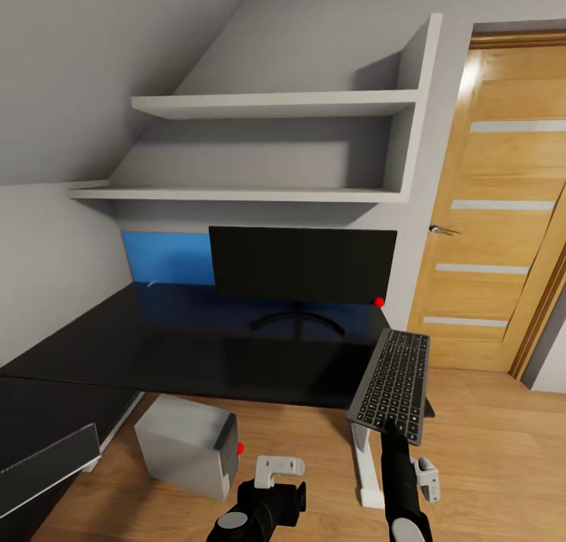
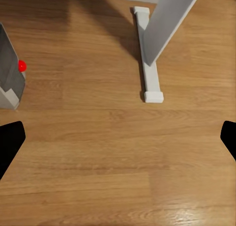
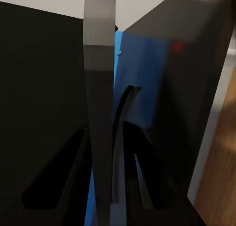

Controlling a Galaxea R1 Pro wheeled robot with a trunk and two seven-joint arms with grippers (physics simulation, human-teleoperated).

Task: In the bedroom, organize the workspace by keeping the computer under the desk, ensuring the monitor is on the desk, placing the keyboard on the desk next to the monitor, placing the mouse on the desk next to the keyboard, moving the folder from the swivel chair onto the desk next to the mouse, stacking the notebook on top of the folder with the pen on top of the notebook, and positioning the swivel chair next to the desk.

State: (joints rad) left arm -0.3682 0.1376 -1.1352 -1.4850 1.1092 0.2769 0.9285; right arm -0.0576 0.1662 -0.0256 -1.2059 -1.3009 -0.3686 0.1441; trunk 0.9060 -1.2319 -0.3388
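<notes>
Step in hand: placing the keyboard (image 1: 391, 385); the right hand (image 1: 391, 429) carries it tilted, near end low, far end over the right corner of the black surface (image 1: 157, 346).

Right hand: closed on the keyboard's near short edge. In the right wrist view the keyboard (image 3: 101, 103) shows edge-on, running straight out from between the fingers (image 3: 142, 162).

Left hand: low in front of the robot (image 1: 277, 479). In the left wrist view its two dark fingertips (image 2: 10, 142) sit wide apart with nothing between them, only the wood floor (image 2: 108, 152) below.

Monitor: beyond the right hand and to its left (image 1: 303, 263), standing on the surface against the wall, red dot at its lower corner.

Computer: on the floor (image 1: 189, 446), just beyond the left hand and to its left, at the surface's front edge, apparently not fully beneath it.

White leg: the surface's support (image 1: 363, 459) stands between the two hands.

Next move, as a judgement: carry the keyboard forward and left, level it, and lay it flat in front of the monitor; half of it now overhangs the corner, so letting go here risks a fall.
</notes>
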